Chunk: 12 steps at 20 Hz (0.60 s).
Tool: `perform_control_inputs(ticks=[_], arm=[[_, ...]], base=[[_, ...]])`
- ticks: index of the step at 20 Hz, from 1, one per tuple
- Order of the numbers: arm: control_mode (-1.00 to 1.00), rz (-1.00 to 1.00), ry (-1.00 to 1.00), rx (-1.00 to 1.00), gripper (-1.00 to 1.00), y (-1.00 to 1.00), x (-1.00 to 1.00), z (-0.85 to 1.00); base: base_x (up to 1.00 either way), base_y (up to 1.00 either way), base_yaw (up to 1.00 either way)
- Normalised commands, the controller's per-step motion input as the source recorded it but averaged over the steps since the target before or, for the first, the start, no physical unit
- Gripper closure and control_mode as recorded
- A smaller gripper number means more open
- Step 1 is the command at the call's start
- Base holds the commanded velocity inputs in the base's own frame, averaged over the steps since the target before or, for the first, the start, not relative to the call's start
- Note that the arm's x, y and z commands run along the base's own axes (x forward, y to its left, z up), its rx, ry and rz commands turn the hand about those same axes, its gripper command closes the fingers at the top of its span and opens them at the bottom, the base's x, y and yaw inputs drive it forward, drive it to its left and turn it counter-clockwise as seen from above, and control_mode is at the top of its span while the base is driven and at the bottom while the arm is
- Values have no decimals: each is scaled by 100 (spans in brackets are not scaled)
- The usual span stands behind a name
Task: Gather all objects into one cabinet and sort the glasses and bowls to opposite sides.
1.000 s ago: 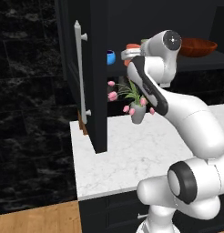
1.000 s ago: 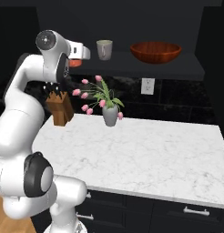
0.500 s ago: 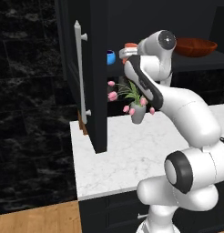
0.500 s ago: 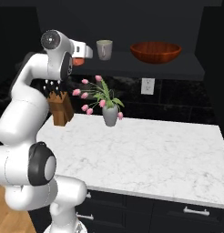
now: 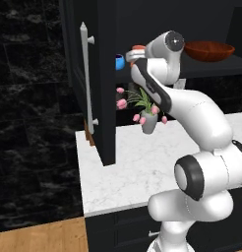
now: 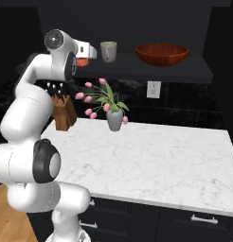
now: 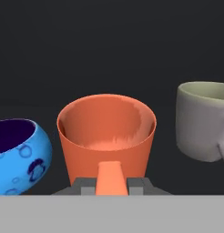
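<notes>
Orange cup (image 7: pixel 106 139) between blue bowl (image 7: pixel 17 154), mug (image 7: pixel 204 120)

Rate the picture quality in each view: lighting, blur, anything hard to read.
Hand view: sharp and evenly lit; orange cup, blue bowl and mug stand out against a dark, featureless cabinet back. Left base view: the black door merges into the dark wall; silver handle reads clearly. Right base view: shelf is dim, red-brown bowl is clear.

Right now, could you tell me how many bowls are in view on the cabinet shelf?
2. The blue bowl sits at the shelf's door end, beside the orange cup in front of the gripper. The red-brown bowl sits at the far end, beyond the mug. Others may be hidden.
</notes>
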Motion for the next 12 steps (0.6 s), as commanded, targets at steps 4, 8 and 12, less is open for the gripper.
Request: perform_control_inputs(ticks=[4, 8, 12], arm=[[-100, -1, 0, 0, 100, 6, 25, -10], [-100, 0, 0, 0, 100, 0, 13, -6], [-100, 0, 0, 0, 100, 0, 9, -3]], base=[[0, 0, 0], [0, 0, 0], [0, 0, 0]])
